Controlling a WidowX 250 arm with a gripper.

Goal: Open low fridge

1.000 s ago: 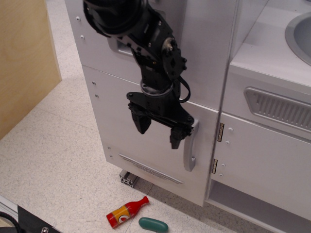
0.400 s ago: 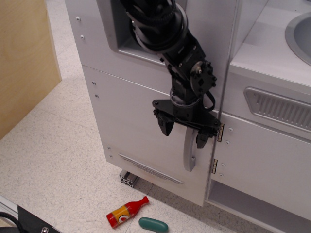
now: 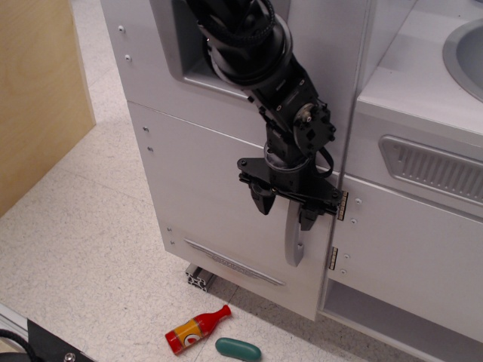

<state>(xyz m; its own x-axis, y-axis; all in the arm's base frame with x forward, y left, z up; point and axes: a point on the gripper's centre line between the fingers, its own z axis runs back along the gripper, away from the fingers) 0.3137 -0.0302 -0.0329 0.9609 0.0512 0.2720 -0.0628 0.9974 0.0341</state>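
The low fridge door (image 3: 211, 188) is a white-grey panel, standing shut. Its curved silver handle (image 3: 294, 240) runs down the right side, and a thin silver trim strip (image 3: 234, 262) sits near the bottom. My black gripper (image 3: 285, 211) points down at the top of the handle. One finger is on each side of the handle, with a gap still showing on the left side. The jaws stand open but partly narrowed. The top of the handle is hidden behind the gripper.
Above is the panel with the recessed grey niche (image 3: 192, 53). To the right is a cabinet door with a grey vent (image 3: 434, 170) and hinges (image 3: 342, 205). A red bottle (image 3: 195, 329) and a green object (image 3: 238, 348) lie on the floor. A wooden panel (image 3: 38, 90) stands at left.
My gripper moved right from the middle of the door to the handle, straddled its top, and its fingers have drawn closer together. The door has not moved.
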